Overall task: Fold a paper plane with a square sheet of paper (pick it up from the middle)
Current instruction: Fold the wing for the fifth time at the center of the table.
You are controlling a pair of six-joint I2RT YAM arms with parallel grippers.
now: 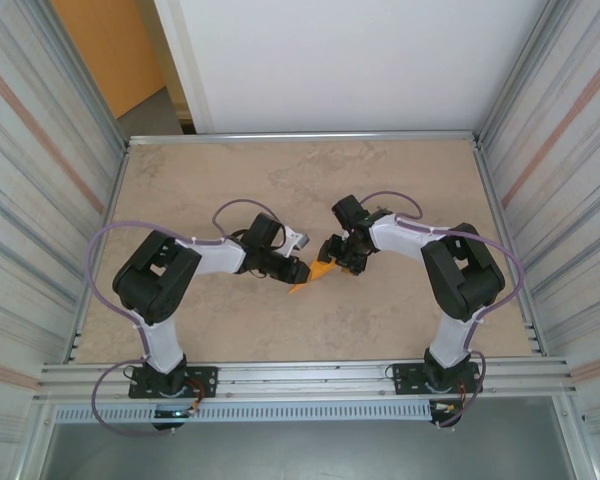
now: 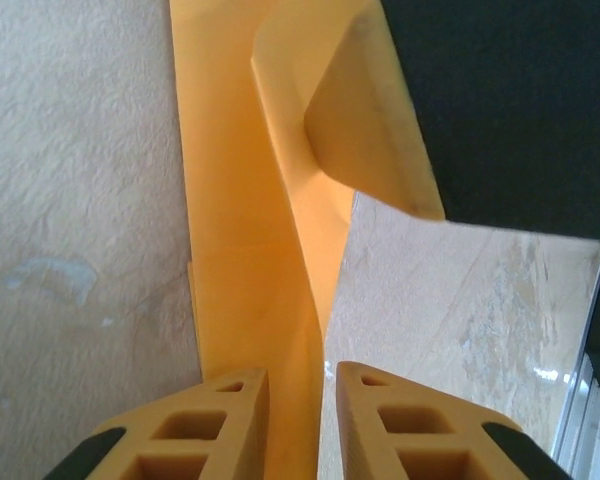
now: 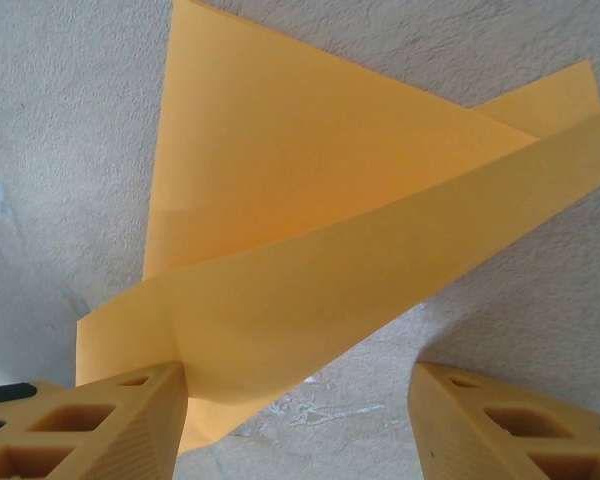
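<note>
- Roughly, we put the task past its middle: the paper (image 3: 310, 200) is not a flat square but a folded, pointed piece of several layers.
- Done, by our reading: the early nose folds. A triangular layer lies flat and a long tapering band crosses over it.
- Left, by our reading: that band stands up off the layer below instead of lying creased. A wing fold wants pressing down, and the dart shape is not tidy yet.
- Look: bright orange, thin, with straight sharp edges and one crisp crease along the band. We see no tears.
- Place: the paper runs straight out from the left gripper (image 2: 302, 410), passing between its fingers (image 2: 210, 430). It sits at the middle of the table (image 1: 400, 170) under that gripper.
- Left gripper: jaws narrow, with the paper upright in the gap. It lies against one finger and a thin slit shows at the other, so we read it as not clamped.
- Right gripper (image 3: 295, 385): facing the left gripper, just across the paper. Its jaws are wide and hold nothing, and the paper's edge touches one finger (image 3: 110, 420).
- One right-gripper pad (image 2: 370, 120) lies against a raised flap just ahead of the left gripper. We cannot tell if it presses.
</note>
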